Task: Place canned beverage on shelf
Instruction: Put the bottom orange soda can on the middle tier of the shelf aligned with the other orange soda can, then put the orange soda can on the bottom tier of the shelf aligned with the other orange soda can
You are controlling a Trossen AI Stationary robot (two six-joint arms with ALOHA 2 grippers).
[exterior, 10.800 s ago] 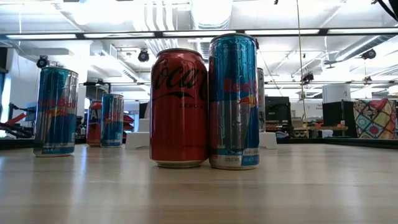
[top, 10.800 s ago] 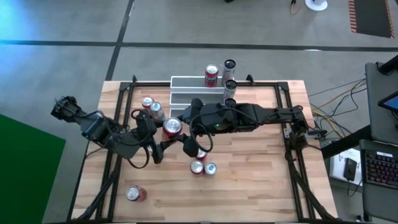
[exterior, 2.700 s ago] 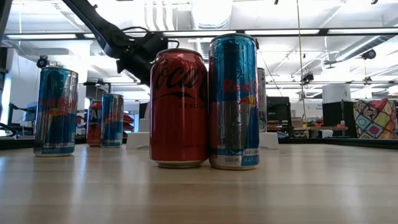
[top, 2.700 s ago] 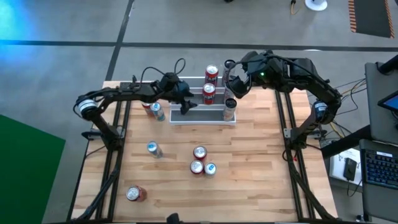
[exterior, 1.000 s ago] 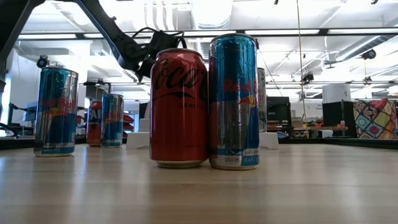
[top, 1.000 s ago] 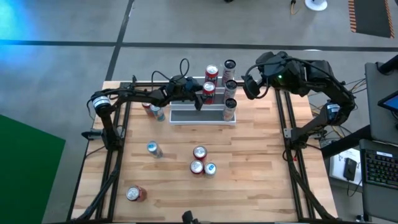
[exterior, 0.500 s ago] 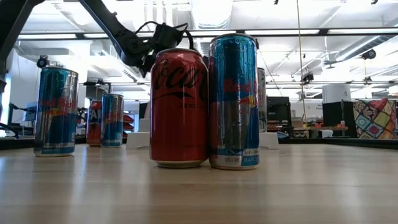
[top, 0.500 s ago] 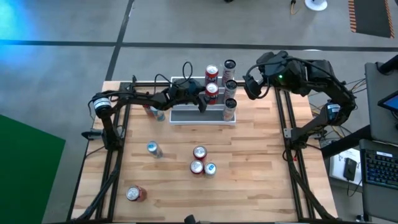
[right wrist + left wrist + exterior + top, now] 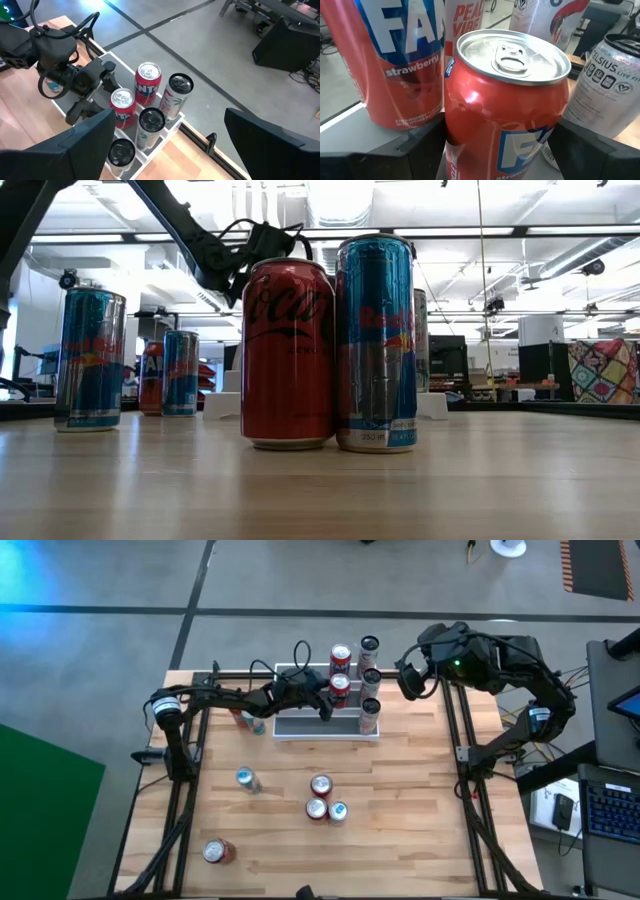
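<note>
The shelf (image 9: 295, 722) stands at the table's far edge and carries several upright cans. A red Fanta can (image 9: 507, 115) stands on its middle step (image 9: 340, 688). My left gripper (image 9: 327, 700) reaches in from the table's left, open, with one finger on each side of that can's lower wall. Behind it on the top step are another red Fanta can (image 9: 341, 658) and a tall can (image 9: 369, 645). My right gripper (image 9: 404, 680) hangs open with nothing in it, above the table's far right, beside the shelf. My left gripper has a finger (image 9: 427, 150) on each side of the red can's lower wall (image 9: 465, 150), coming nearly level from the table's left. I cannot tell whether the fingers touch the can. The can stands upright on the middle step.
Three tall cans (image 9: 369, 678) (image 9: 369, 712) fill the shelf's right end. A can (image 9: 246, 721) stands under my left arm. Loose cans stand mid-table (image 9: 320, 785) (image 9: 338, 811), at the left (image 9: 247, 780) and near-left (image 9: 215, 852). Black frame rails (image 9: 463, 755) run along both table sides.
My left gripper has edged a little toward the table's right, closer about the red can on the middle step. The can stands where it was.
</note>
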